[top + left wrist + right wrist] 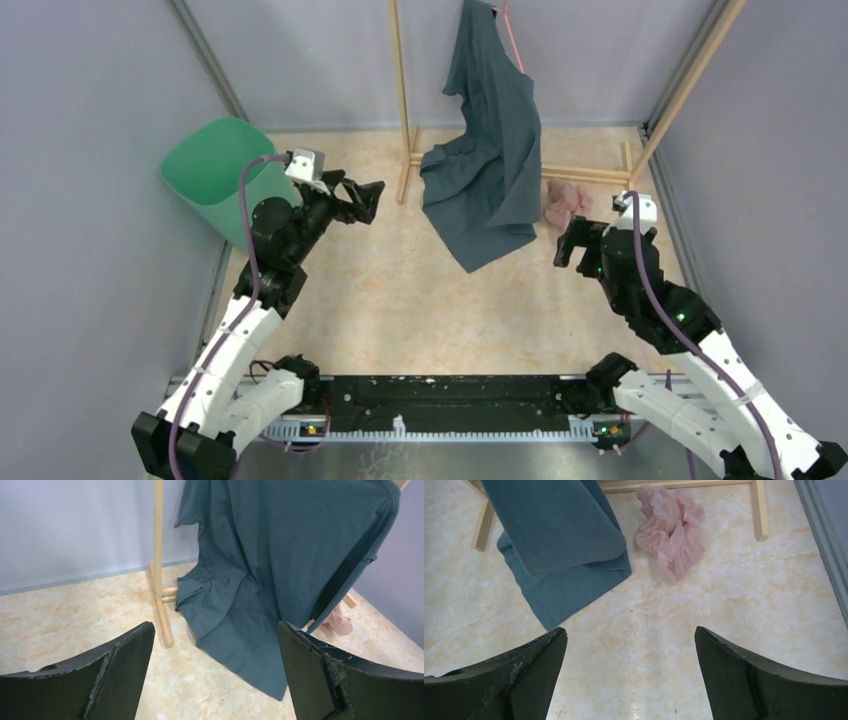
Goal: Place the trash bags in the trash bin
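From above, the mint-green trash bin (205, 165) is seen at the far left by the wall, just behind the left gripper (366, 200). That gripper is held over the marbled tabletop (400, 300) with its fingers spread wide and nothing between them. Over on the far right, the crumpled pink trash bag (566, 203) is found lying on the tabletop, just beside the hem of a dark teal garment (490, 150) that's draped from a wooden rack (401, 90). The right gripper (572, 242) is poised near the bag, on its near side, fingers apart too, nothing gripped. Bag and bin are well apart, so nothing's been binned yet.

Left wrist view: the left gripper's (215, 630) two black fingers (120, 670) are seen spread wide at the bottom, empty. About a third of the frame is filled by the garment (280, 555). Only a small bit of the bag (341, 622) can be made out past the cloth's right edge.

Right wrist view: the right gripper (629, 632) is shown wide open and empty. The bag (671, 530) is scrunched up ahead of it, just beside the garment's (559, 535) corner, with the rack's base rails (759, 510) behind it and to its right.
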`<state>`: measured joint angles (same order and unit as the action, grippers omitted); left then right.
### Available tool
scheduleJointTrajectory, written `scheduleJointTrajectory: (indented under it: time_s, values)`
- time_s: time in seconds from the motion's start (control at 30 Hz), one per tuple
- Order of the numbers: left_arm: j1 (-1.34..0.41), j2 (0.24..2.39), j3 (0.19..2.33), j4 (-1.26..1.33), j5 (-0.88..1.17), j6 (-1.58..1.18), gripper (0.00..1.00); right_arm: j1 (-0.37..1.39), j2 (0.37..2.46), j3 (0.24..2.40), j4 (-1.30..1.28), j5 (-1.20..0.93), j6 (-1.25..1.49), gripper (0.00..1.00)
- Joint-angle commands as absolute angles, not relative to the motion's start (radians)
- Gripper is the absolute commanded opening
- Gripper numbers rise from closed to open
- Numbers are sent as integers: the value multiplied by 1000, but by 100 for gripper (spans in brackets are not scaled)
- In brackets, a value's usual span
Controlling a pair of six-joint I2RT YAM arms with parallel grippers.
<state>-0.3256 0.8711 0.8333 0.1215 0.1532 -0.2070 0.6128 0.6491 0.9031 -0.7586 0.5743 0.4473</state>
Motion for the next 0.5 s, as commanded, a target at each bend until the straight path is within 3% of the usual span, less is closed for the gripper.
scheduleJointTrajectory:
  time_s: [0.0, 0.2, 0.47]
  values:
    - [-340, 891, 877, 187, 186, -198, 98, 609, 669, 875, -656, 547, 442, 99]
    - [-360, 917, 891, 169, 190, -187, 98, 580, 793, 817, -573, 565, 464, 99]
    - [-388, 950, 911, 148, 210, -174, 98, 141, 921, 725, -309, 92, 541, 99]
